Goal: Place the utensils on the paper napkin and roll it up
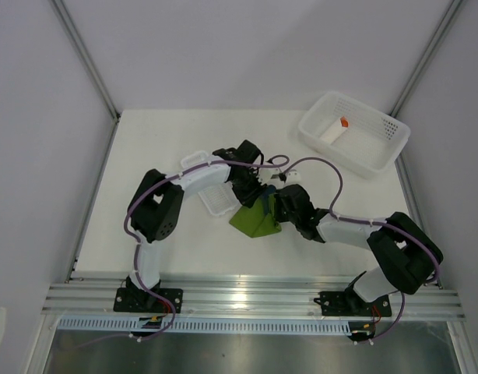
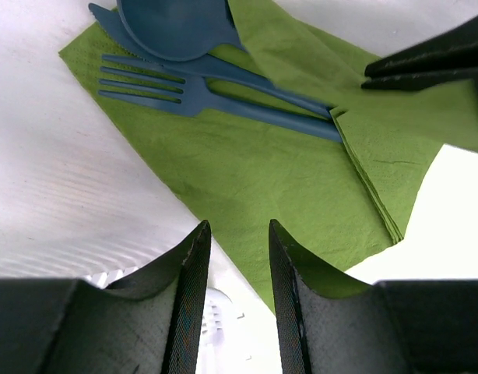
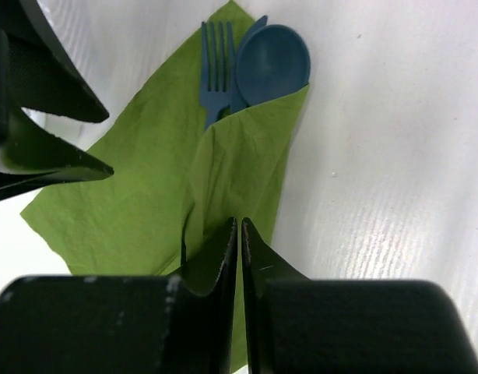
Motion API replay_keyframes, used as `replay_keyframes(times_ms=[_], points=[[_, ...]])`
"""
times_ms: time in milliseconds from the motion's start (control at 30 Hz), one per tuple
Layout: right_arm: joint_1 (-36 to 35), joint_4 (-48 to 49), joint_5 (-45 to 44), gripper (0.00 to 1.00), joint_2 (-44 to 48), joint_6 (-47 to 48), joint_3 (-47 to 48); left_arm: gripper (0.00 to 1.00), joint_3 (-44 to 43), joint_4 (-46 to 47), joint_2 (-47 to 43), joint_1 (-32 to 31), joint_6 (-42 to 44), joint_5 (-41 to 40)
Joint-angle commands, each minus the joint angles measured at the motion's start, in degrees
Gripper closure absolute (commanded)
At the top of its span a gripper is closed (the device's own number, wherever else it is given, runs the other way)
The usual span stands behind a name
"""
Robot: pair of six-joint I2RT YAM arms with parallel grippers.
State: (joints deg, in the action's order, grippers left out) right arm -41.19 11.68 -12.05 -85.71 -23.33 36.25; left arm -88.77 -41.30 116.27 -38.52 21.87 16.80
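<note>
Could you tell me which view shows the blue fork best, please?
The left wrist view: the fork lies on the napkin, tines and handle plain. The right wrist view shows only its tines; in the top view it cannot be made out.

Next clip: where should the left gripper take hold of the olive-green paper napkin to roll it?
Probably at the free corner of the olive-green paper napkin beneath the left gripper, approached from above. It lies flat there, clear of the dark blue plastic fork and opposite the flap pinched by the right gripper.
</note>
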Motion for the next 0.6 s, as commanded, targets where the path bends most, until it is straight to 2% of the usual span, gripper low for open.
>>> replay_keyframes(times_ms=[0,133,367,567], points=[[-0.29,1.41,-3.77,0.92,0.81,1.53,1.11,0.60,-0.88,-0.63,0.89,0.38,-1.56,1.57],[-1.26,4.31,-0.96,0.92,-1.03,2.24,1.02,0.59,-0.88,-0.45,0.45,0.55,-2.44,2.54],[-4.60,4.31,-5.96,0.92,-1.74,2.50,0.67,0.48,-0.44,1.83,-1.22,1.26,-4.64,3.15],[-5.22,5.37,-6.14,0.92,-2.18,3.03,-0.04,0.44,-0.26,4.29,-2.80,1.78,-7.63,2.46]])
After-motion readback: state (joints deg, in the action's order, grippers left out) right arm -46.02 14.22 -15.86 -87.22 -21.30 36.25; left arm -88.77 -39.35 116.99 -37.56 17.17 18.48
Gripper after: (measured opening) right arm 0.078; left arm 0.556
